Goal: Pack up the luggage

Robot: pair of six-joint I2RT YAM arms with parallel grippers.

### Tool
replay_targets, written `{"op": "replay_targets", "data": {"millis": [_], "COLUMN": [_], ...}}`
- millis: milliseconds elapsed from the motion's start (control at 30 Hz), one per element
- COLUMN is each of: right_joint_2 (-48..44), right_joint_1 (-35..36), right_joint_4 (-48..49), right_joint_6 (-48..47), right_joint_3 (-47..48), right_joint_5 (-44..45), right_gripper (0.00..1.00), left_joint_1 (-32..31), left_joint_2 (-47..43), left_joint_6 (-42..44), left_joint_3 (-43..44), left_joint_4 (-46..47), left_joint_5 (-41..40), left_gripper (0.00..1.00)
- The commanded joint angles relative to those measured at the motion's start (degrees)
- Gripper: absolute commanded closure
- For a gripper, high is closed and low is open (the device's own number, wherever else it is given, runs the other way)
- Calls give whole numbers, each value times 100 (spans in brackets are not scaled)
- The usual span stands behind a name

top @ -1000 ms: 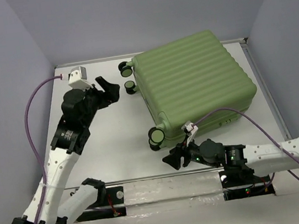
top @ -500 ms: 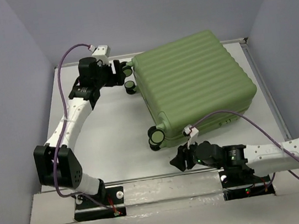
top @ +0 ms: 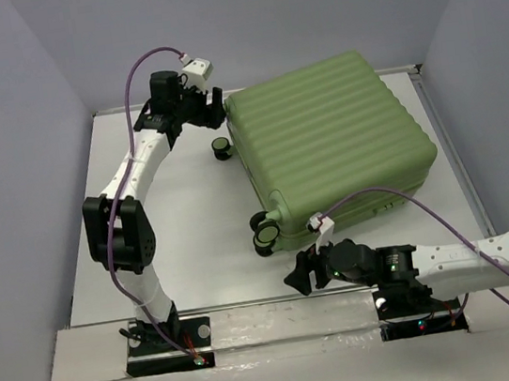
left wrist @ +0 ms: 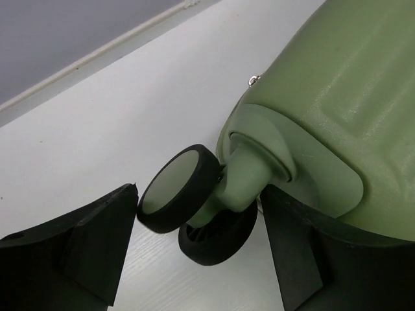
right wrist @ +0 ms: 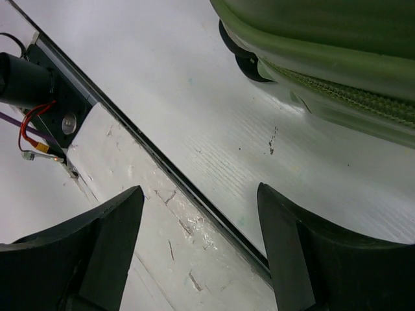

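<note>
Between the parted jaws of your left claw (left wrist: 198, 189) sits the far caster wheel (left wrist: 172, 188) of the luggage (top: 332, 132), not yet pinched. From there the closed suitcase stretches right across the far-right half of the table (top: 181, 210), its ribs running left to right. Your right claw (top: 301, 274), jaws apart and empty, hangs by the near edge, just short of the near wheels (top: 265, 232). Overhead, the left claw hides the far wheel; only its wrist view shows it.
</note>
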Motion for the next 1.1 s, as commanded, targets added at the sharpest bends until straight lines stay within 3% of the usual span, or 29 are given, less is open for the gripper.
{"op": "replay_targets", "data": {"millis": [0,133,233,267,333,367,400,467,533,633,900,1000,1067], "right_joint_2": [-87,-96,-149,-166,-324,-403,-560,-711,-938,-1281,-2370,-2452,-2320], "right_joint_1": [31,31,31,31,31,31,31,31,-31,-390,-2410,-2623,-2816], "right_joint_4": [211,211,202,184,79,0,-227,-552,-1465,-2319,-2523,-2470,-1919], "right_joint_6": [-15,46,178,309,520,756,880,1249,1617,1743,970,566,-179], "right_joint_3": [25,-28,-142,-186,-335,-370,-406,-371,-179,50,60,191,270], "right_joint_5": [-106,-115,-36,-10,210,306,542,850,1404,2072,2539,2793,2830], "right_gripper": [24,24,25,25,27,30,42,56,81,93,93,93,93], "left_joint_1": [-189,-294,-365,-391,-444,-453,-453,-444,-392,-260,-84,-110,-136], "left_joint_2": [235,588,745,790,904,922,905,773,536,290,-228,-474,-747], "left_joint_6": [380,477,477,486,495,477,381,267,126,-128,-814,-955,-991], "left_joint_3": [705,1112,1261,1305,1393,1385,1245,947,437,-249,-1567,-1788,-1999], "left_joint_4": [-300,-529,-467,-476,-467,-441,-275,-38,261,568,922,886,799], "left_joint_5": [110,74,65,4,-242,-321,-548,-847,-1331,-1683,-1886,-1895,-1842], "left_gripper": [14,21,39,56,71,90,94,94,94,94,94,94,94]}}
